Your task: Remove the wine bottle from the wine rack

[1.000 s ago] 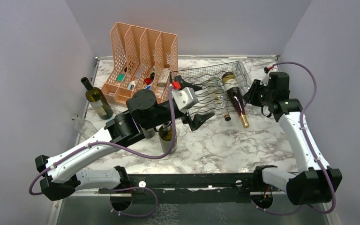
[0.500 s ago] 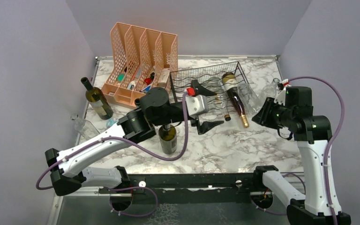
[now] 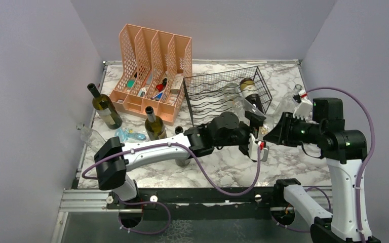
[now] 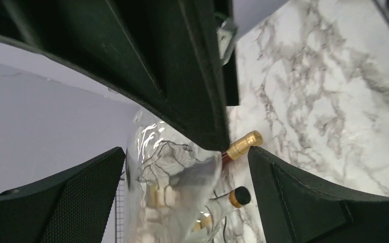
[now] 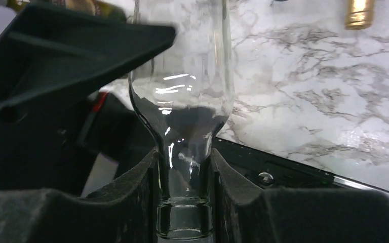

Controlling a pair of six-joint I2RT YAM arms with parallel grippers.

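Overhead view first: a low black wire-grid wine rack (image 3: 207,96) sits toward the back of the white marble table (image 3: 223,162). A dark glass bottle with a pale label (image 3: 251,98) lies in its right-hand cradle. Just in front of the rack the left gripper (image 3: 259,132) and right gripper (image 3: 272,135) meet almost tip to tip. What is between them is hard to read from above. A peach plastic file organiser (image 3: 152,55) and an upright green glass bottle (image 3: 154,125) stand well apart to the left.

From the left wrist, the left fingers (image 4: 55,207) are spread wide. A clear glass wine bottle (image 4: 167,182) sits between them and, as far as I can tell, touches neither. Beyond it a gold foil cap (image 4: 243,145) pokes out over bare marble.

From the right wrist, the right fingers (image 5: 121,207) are clamped on the clear bottle's neck. Its body is raised above the table and off the rack.

As I judge it, the lift-off is done for this bottle. What is left is to hand it over or set it down.

Open marble lies in front of the rack toward the near edge. The two grippers crowd each other, though, and the rack's front rim and the gold cap are near.
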